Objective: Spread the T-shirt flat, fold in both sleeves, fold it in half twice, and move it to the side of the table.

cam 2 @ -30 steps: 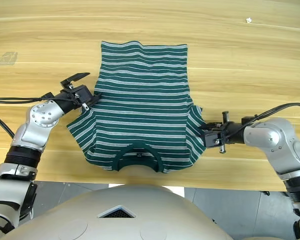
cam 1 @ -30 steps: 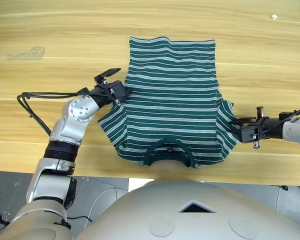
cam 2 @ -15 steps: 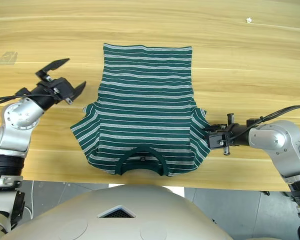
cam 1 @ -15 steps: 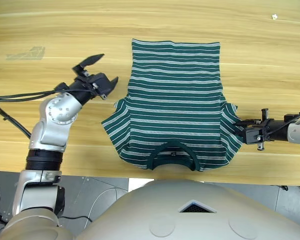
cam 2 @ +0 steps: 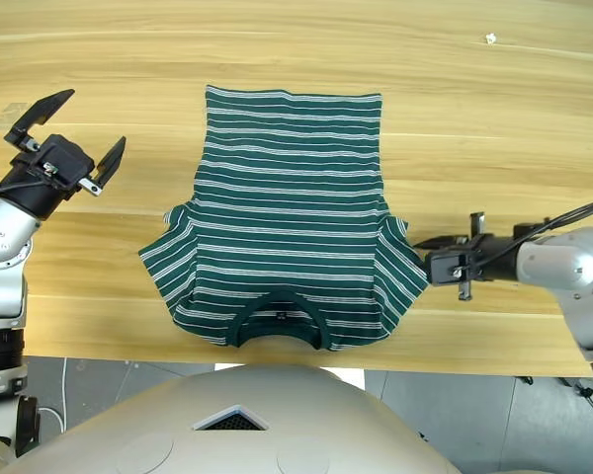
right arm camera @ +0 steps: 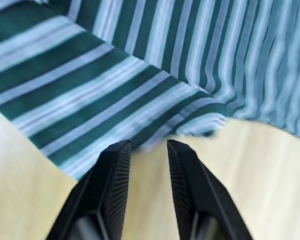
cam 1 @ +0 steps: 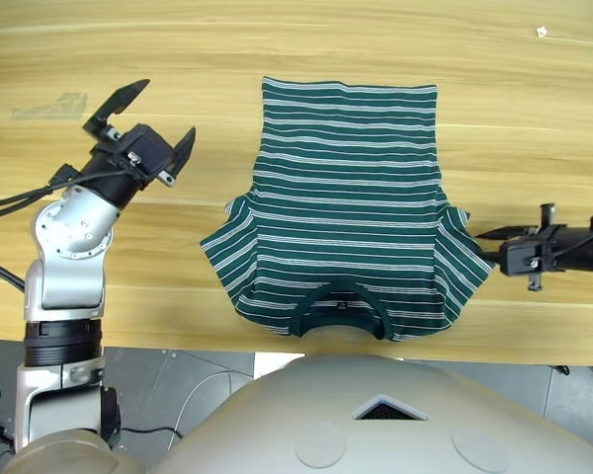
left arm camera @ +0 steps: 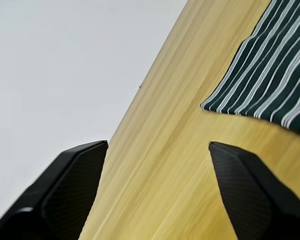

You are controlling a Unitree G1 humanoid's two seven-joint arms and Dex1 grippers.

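**Flanking a spread shirt, with the right arm much the nearer**

The T-shirt (cam 1: 344,212) lay flat on the wooden table (cam 1: 277,39), chest down or up I could not tell. Its collar (cam 1: 341,301) sat close to the table's near edge and its hem (cam 1: 351,89) pointed away from the robot. Its long axis therefore ran straight out from the robot, and a sleeve fold would have to travel across that axis, inward.

The right gripper (right arm camera: 148,146) sat low, just beside the outer edge of the right sleeve (cam 1: 465,262), aimed at it from the robot's right. Its fingers (right arm camera: 115,175) stood only narrowly apart with bare wood between them and gripped nothing. The cloth lay just ahead of the tips.

The left gripper (cam 1: 168,107) hung well apart from the left sleeve (cam 1: 227,247), out to the robot's left and level with the shirt's hem half. Its jaws were spread wide and empty.

Spreading looked done, so the sleeves seemed next. The right arm was plainly better placed, needing only a short advance onto the sleeve edge. The left would have had to come in and toward the robot first.

Room was generous: open wood lay beyond the hem and on both flanks. The near edge was the tight side, with the collar almost on it, so dragging the shirt toward the robot risked pulling it off the table.
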